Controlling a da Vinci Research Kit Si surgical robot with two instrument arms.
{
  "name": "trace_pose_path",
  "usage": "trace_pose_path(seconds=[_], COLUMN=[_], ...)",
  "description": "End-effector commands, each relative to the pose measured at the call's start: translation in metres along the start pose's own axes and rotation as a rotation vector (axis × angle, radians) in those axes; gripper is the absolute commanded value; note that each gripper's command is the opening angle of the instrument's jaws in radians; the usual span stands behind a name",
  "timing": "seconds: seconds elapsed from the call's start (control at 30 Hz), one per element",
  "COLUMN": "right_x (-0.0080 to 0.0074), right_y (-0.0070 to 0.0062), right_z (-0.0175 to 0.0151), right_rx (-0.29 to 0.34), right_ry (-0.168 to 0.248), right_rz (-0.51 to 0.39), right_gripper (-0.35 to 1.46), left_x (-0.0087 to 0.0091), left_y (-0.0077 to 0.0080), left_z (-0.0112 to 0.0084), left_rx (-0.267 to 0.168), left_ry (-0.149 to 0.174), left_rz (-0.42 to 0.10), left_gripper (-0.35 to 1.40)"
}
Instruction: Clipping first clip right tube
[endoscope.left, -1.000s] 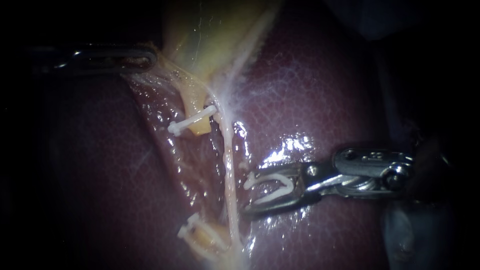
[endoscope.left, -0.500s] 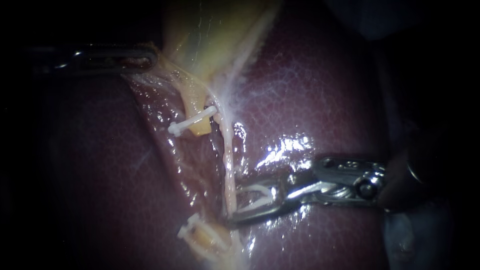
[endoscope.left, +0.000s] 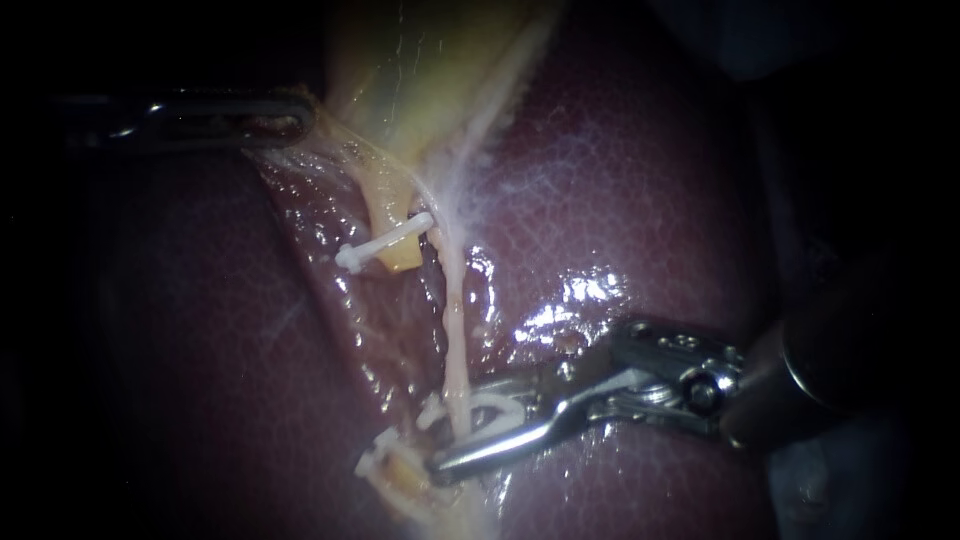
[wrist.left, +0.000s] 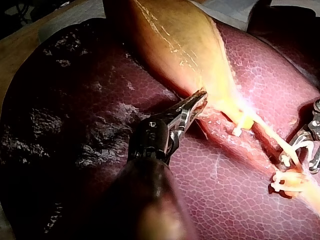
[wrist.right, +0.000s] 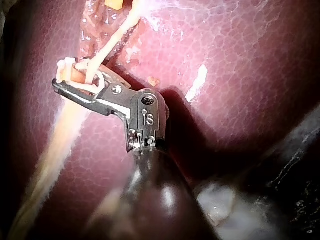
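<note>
- The hand of your right instrument (endoscope.left: 448, 436) stands spread but loaded: it pinches an open clip (endoscope.left: 492, 408), white, seated between its two sides.
- That hand straddles the right tube (endoscope.left: 455, 330), a thin pale strand. The tube runs through the open clip and crosses the hand close to its tip.
- The right wrist view shows the same hand (wrist.right: 75, 80) with the strand (wrist.right: 112, 40) passing through the white clip (wrist.right: 92, 75).
- Just beyond the hand's tip, a closed clip (endoscope.left: 372, 462) sits on a short yellow stump (endoscope.left: 405, 478). Whether the hand touches it, you cannot tell.
- Further along the tube, well apart from this hand, a second closed clip (endoscope.left: 385, 241) crosses another yellow stump (endoscope.left: 398, 258).
- The hand of your left instrument (endoscope.left: 275, 122) is pressed together on filmy tissue (endoscope.left: 340, 150) at the edge of the gallbladder (endoscope.left: 420, 70), well apart from the right hand. The left wrist view shows that grip (wrist.left: 197, 100).
- The liver (endoscope.left: 620, 200) lies under both hands.
</note>
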Motion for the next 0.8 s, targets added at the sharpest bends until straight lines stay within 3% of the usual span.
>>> trace_pose_path(seconds=[0.03,0.17,0.3,0.8], right_x=[0.0002,0.0013,0.0017,0.0008], right_y=[-0.0004,-0.002,-0.0027,-0.0019], right_z=[0.0,0.0003,0.0004,0.0003], right_rx=[0.012,0.045,0.052,0.057], right_ry=[0.007,0.028,0.032,0.025], right_rz=[0.001,0.003,0.005,0.0], right_gripper=[0.47,0.47,0.46,0.33], left_x=[0.0,0.0,0.0,0.0], left_y=[0.0,0.0,0.0,0.0], left_z=[0.0,0.0,0.0,0.0], left_rx=[0.001,0.001,0.001,0.001], left_ry=[0.0,0.0,0.0,0.0], left_rz=[0.0,0.0,0.0,0.0], left_gripper=[-0.35,-0.35,-0.35,-0.35])
